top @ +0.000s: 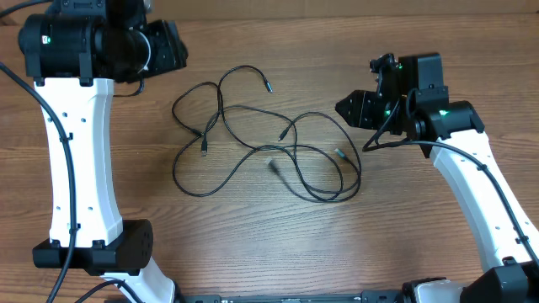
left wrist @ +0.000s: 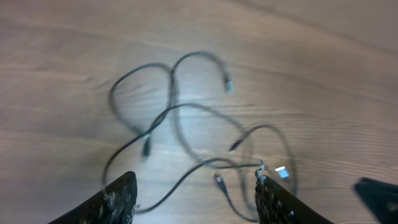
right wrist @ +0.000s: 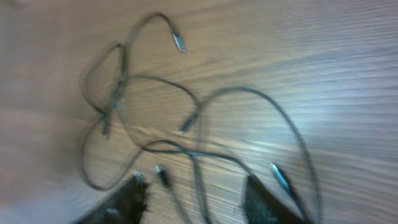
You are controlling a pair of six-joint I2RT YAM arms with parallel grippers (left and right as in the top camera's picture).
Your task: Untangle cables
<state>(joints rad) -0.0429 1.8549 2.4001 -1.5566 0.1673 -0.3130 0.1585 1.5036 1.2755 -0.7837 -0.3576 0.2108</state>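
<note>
The tangled cables [top: 253, 148] are being surveyed, lying just ahead of and below the left gripper [left wrist: 196, 199] and right gripper [right wrist: 196, 202], both being held wide and empty; a plug end likely needs pinching next

Brown wood-grain table [top: 278, 244] filling every view, soft glare on its surface, even light

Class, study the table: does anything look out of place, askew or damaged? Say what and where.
Only the cables stand out: in the middle of the table they sprawl in one tangle, loops crossing each other, their ends pointing every way. No damage or spill shows. The left gripper and right gripper are open and empty.
</note>
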